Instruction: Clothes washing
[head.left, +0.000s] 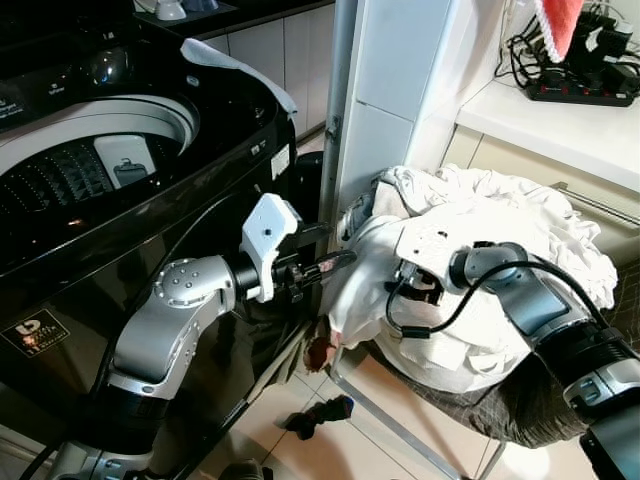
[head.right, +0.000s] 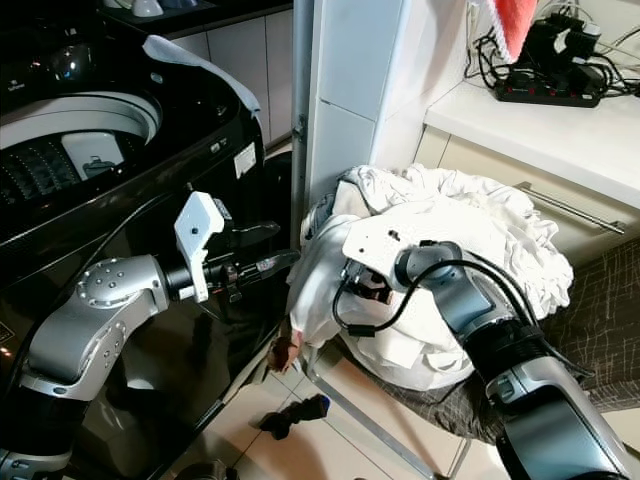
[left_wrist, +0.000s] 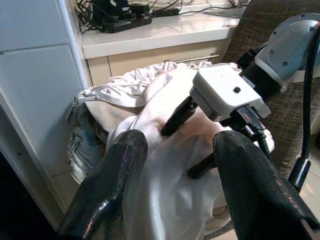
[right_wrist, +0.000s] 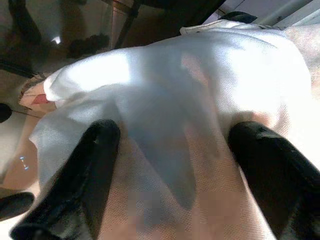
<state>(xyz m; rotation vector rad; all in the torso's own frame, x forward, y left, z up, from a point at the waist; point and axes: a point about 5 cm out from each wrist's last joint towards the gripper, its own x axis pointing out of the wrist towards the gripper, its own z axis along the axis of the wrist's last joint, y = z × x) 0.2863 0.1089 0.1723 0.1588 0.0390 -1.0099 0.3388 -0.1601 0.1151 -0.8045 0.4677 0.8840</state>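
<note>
Right gripper (head.left: 408, 285), fingers spread, presses my white shirt (head.left: 372, 265) on the laundry pile (head.left: 500, 225); my left gripper (head.left: 335, 265), released, hovers beside the washer (head.left: 120, 180).

**Washer at left, laundry heap at right**

A top-loading washing machine (head.left: 120, 190) occupies the left of the frame, its drum opening at upper left. At centre right, a heap of clothes (head.left: 480, 250) sits on a chair (head.left: 500, 410), below a counter (head.left: 570, 125) holding a power strip (head.left: 585, 85) at upper right. On the floor at lower centre lies a sock (head.left: 320, 415).
</note>
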